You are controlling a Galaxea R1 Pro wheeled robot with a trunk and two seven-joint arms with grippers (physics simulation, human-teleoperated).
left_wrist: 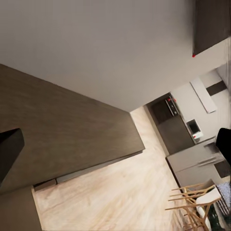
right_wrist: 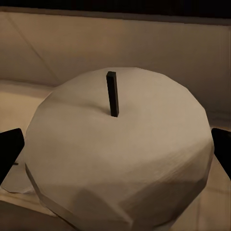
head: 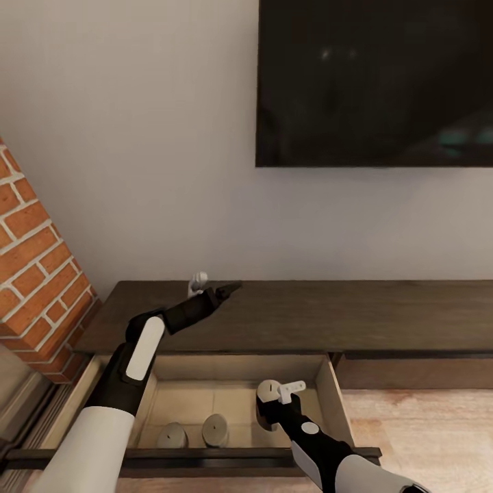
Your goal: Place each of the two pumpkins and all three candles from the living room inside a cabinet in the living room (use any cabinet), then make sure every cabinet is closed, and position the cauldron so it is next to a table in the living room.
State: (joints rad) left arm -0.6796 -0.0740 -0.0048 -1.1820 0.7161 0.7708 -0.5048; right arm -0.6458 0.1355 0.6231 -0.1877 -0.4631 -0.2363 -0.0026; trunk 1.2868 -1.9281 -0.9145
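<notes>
Cabinet (head: 308, 316): long low dark-brown unit under a wall television (head: 375, 82); its left drawer (head: 333, 400) is pulled out, pale inside.
Candles in drawer: 2 grey-beige candles (head: 171, 435) and (head: 215, 430) stand side by side near the drawer's front edge.
Right claw (head: 274, 397): inside the open drawer, at its right part; the fingers are spread, 1 dark tip (right_wrist: 10, 149) on each side of a third candle (right_wrist: 120, 154). I cannot tell if the tips touch it.
Third candle: upright, dark wick pointing up, in the drawer.
Left claw (head: 229, 287): over the cabinet top, near the wall; fingers wide apart, holding nothing.
Brick column (head: 38, 274): left of the cabinet.
</notes>
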